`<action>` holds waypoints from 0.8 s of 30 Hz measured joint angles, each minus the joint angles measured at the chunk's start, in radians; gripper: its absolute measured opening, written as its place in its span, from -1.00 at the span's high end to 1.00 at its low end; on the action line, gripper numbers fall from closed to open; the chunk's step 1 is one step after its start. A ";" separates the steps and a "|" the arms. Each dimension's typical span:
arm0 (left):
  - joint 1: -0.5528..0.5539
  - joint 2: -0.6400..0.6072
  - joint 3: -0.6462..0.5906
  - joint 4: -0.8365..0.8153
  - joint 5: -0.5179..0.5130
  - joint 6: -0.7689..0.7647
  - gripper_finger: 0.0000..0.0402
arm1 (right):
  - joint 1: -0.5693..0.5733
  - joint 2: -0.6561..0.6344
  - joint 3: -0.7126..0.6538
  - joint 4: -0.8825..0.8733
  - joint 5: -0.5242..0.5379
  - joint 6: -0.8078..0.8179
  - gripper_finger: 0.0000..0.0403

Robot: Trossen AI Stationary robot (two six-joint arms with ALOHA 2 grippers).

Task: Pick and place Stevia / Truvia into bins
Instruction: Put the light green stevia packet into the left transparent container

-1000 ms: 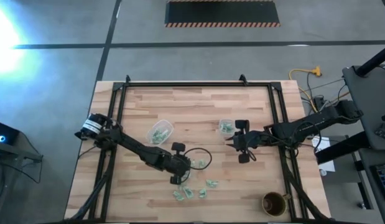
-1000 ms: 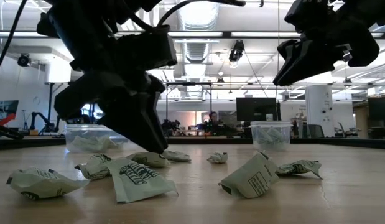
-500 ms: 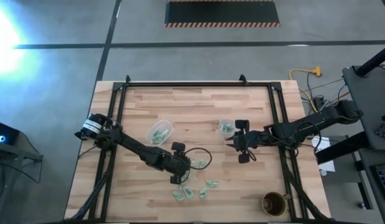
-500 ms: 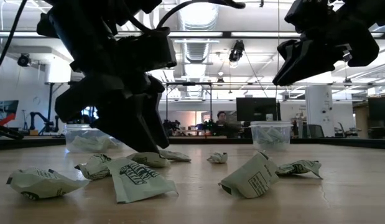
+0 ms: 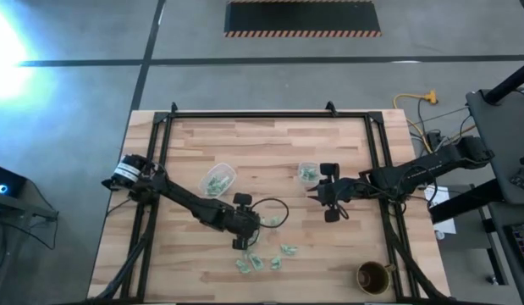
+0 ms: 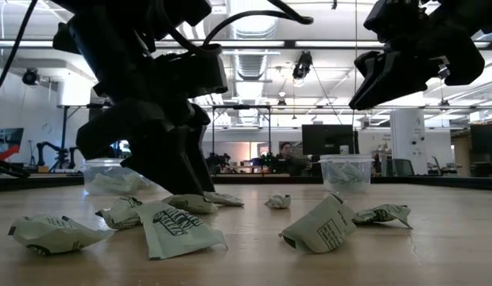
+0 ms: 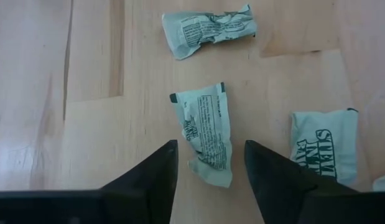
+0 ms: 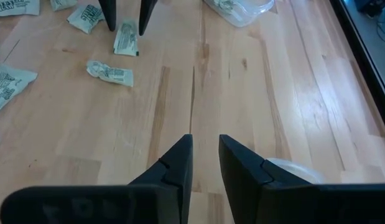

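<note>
Left hand (image 7: pixel 208 165) hangs spread over 1 Stevia packet (image 7: pixel 204 132) on the counter (image 7: pixel 86 56), its long axis running between the fingers; right hand (image 8: pixel 204 155), nearly closed and empty, waits farther off

- High view: overhead, straight down, far; whole table (image 5: pixel 329 161) in frame.
- Low view: tabletop height, level, close to packets (image 6: pixel 178 229).
- Left wrist view: steeply down, very near.
- Right wrist view: oblique; shares scattered packets with the others.
</note>
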 joint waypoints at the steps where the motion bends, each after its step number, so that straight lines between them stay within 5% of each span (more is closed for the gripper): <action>1: 0.000 0.000 0.000 0.000 0.001 0.000 0.18 | 0.000 0.000 0.000 0.000 0.000 0.000 0.66; 17: 0.004 -0.008 0.000 -0.006 -0.020 0.035 0.94 | 0.000 0.000 -0.002 0.000 0.000 0.000 0.66; 24: 0.003 -0.069 0.000 -0.012 -0.093 0.063 0.98 | 0.000 0.000 -0.002 0.001 0.000 0.000 0.66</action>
